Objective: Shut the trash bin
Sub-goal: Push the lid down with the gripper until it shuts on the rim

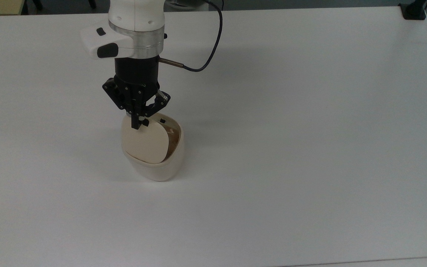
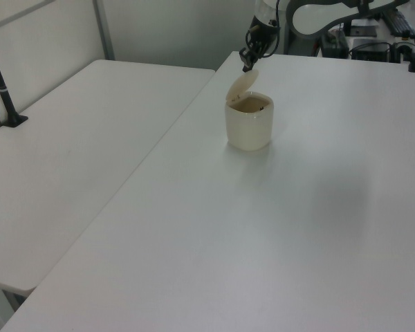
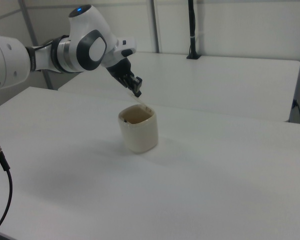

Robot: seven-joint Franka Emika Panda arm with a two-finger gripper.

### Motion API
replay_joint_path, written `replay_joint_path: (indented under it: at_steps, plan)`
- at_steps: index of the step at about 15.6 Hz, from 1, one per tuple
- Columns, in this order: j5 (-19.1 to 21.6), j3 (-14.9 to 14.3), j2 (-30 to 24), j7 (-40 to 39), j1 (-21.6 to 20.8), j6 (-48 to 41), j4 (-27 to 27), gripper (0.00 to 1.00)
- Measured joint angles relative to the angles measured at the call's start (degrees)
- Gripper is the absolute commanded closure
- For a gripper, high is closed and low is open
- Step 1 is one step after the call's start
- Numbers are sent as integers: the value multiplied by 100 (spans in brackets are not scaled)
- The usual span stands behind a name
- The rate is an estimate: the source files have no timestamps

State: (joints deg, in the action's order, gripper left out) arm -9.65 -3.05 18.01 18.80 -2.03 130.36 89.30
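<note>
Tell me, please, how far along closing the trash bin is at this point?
Done: the pincer is shut, its tip at the free edge of the lid. In hand: the lid is tilted partway down. Left: the trash bin still gapes, so the lid must go flat onto the rim.

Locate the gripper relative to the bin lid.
The gripper is at the raised lid's free upper edge in the top view, above the trash bin.

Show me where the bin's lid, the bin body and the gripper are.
lid (image 1: pixel 145 142), top view, middle of its flat face
trash bin (image 2: pixel 249 130), left view, front wall
gripper (image 1: pixel 138 125), top view, at its fingertips, against the lid's upper edge
</note>
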Motion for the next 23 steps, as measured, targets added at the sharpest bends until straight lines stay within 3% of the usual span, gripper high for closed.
replay_joint_path:
  at_steps: [5,23]
  plan:
    - [-288,9,-7,0,-200,-809,-8,100]
    - [-456,13,351,0,-449,-855,127,100]
